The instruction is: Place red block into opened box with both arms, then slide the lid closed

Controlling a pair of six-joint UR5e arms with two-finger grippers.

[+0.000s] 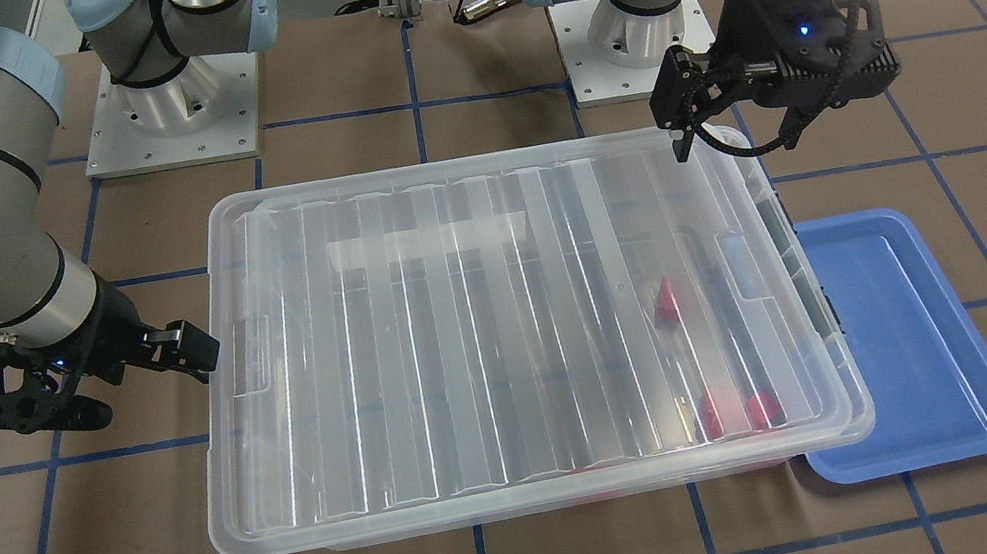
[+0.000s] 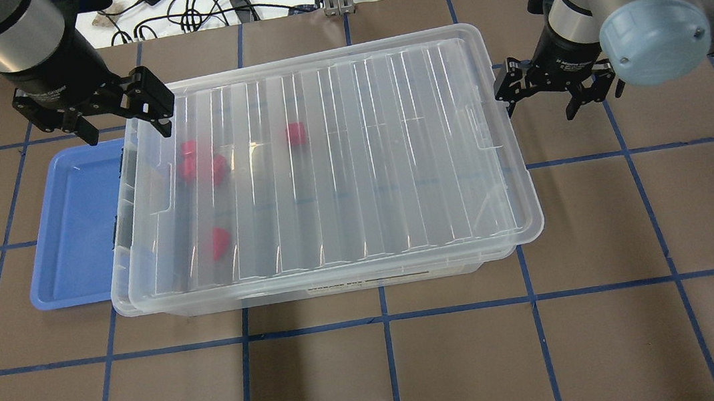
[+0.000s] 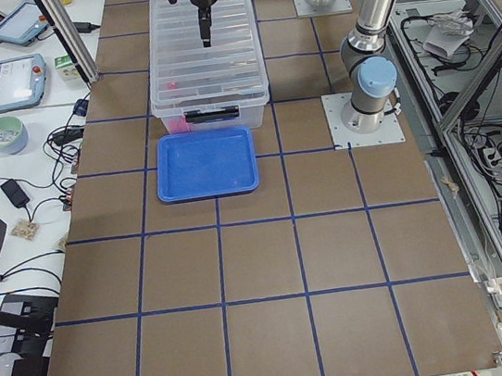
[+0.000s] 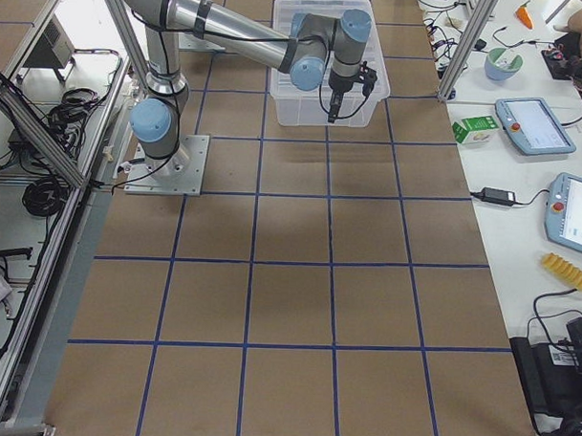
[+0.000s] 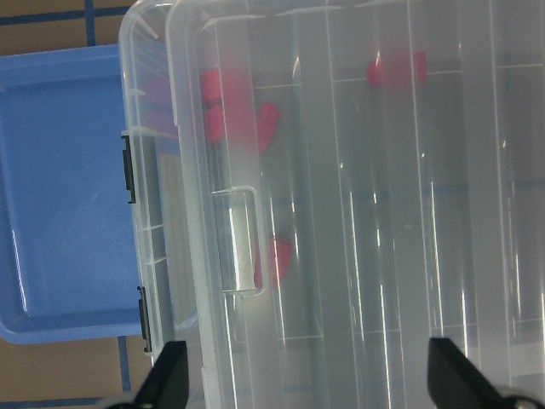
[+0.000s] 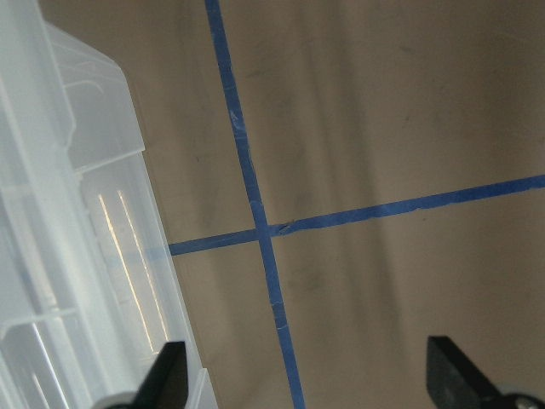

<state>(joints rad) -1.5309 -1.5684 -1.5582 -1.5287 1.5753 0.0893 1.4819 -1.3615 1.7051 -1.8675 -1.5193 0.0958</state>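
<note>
The lid (image 5: 358, 256) fills the left wrist view at close range. It lies flat on the box (image 2: 118, 254) and covers nearly all of it. It is offset toward the robot's right, so a narrow strip of the box's rim shows at the left end and the lid's far end overhangs at the right. The red block (image 2: 220, 241) lies inside the box under the lid, near the left end and apart from a huddle of red blocks (image 2: 202, 166). One more single red block (image 2: 295, 133) sits farther along the box. The left gripper (image 2: 125, 127) hangs above the box's left far corner with its jaws spread wide and nothing between them. The right gripper (image 2: 541, 109) is off the lid's right short end, well above the table (image 2: 377, 373). Its jaws are apart and empty, with one finger just beside the lid's edge; contact cannot be confirmed. A blue tray (image 2: 74, 226) sits just beside the box's left end.
</note>
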